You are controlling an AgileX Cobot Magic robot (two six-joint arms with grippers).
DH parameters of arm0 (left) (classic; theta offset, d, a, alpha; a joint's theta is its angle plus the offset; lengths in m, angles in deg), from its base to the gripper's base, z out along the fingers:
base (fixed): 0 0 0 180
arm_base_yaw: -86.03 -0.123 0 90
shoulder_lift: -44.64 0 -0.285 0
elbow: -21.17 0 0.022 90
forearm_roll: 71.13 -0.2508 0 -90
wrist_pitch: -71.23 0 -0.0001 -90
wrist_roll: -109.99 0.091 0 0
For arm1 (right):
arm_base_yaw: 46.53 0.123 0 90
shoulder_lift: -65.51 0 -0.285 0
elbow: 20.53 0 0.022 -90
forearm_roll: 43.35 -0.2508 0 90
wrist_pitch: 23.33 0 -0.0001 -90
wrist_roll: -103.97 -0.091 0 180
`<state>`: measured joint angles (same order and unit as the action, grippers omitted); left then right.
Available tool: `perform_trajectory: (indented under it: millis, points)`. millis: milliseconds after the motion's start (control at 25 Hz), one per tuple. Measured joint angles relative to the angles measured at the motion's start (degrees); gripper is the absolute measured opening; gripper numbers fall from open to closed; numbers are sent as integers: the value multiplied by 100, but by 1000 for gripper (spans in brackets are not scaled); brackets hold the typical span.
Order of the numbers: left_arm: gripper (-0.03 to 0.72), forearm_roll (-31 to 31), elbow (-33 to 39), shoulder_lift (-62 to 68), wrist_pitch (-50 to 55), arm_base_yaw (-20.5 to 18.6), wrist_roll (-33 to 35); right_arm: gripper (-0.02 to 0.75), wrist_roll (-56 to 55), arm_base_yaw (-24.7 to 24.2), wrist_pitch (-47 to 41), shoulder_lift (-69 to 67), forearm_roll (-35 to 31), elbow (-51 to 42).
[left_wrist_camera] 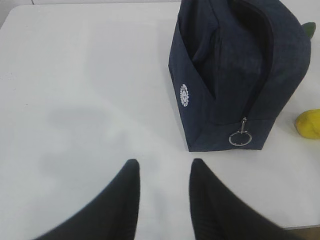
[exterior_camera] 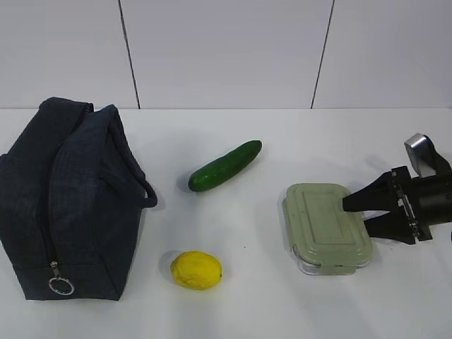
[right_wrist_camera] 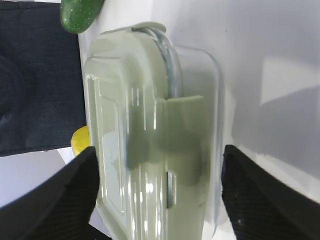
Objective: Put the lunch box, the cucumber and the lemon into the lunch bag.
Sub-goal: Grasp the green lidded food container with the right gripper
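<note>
Two risks: right gripper (exterior_camera: 357, 212) spread wide, straddling lunch box (exterior_camera: 327, 226), nothing grasped — glass may slip. Lunch bag (exterior_camera: 67, 201), left of box, looks zipped; left gripper (left_wrist_camera: 164, 192) part-open, empty.

Bright even light, soft shadows, slight blur

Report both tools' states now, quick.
Left tool: open, empty, over bare table.
Right tool: open, straddling the lunch box, not clamped.
</note>
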<state>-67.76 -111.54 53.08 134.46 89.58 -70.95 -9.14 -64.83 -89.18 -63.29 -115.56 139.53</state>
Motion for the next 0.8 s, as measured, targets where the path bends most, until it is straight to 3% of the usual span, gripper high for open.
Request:
perform_trajectory:
  millis: [800]
  points:
    - [242,0,0,0,0,0,0,577,69,19,-12,0,217,195]
